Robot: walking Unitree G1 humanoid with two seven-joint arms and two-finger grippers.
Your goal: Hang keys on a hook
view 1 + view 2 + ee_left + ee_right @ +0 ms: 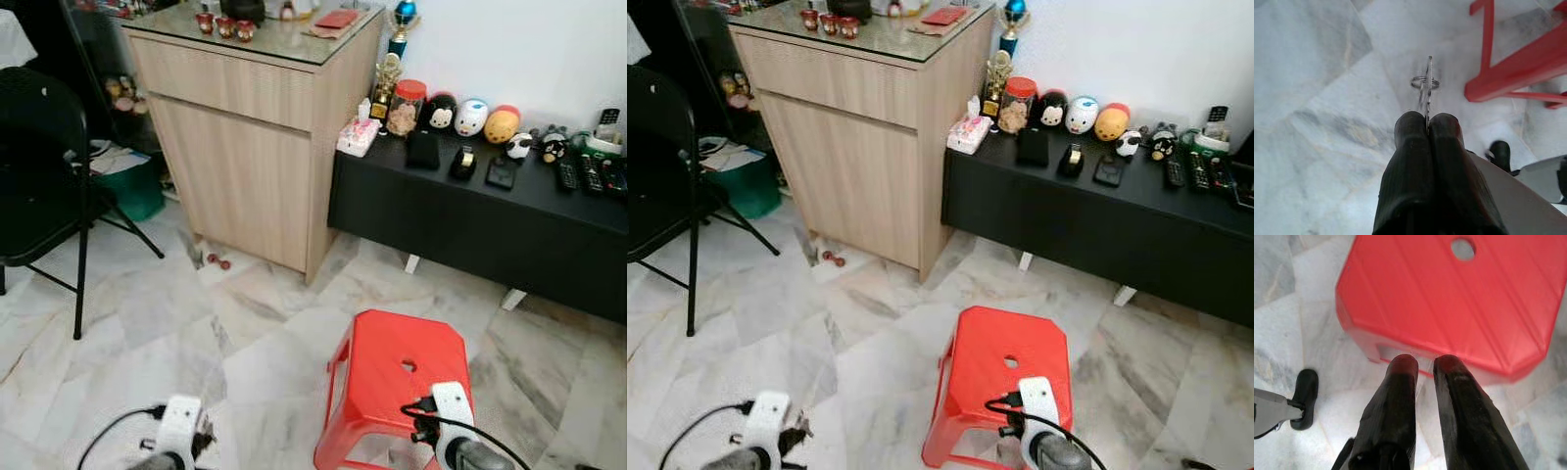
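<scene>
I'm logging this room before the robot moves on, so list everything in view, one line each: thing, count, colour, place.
keys: one bunch on a ring, silver, pinched in the left gripper over the floor
stool: 1, red plastic, on the floor by the right arm
cabinet: 1, light wood with a glass top, against the wall
low bench: 1, black, right of the cabinet
round figures: 3, black, white and orange, on the bench at the wall
jar: 1, clear with a red lid, on the bench
remotes: several, black, far right of the bench
folding chair: 1, black, far left
floor: pale marble tiles
left gripper: black fingers, shut on the keys
right gripper: black fingers, slightly apart, above the stool's edge
</scene>
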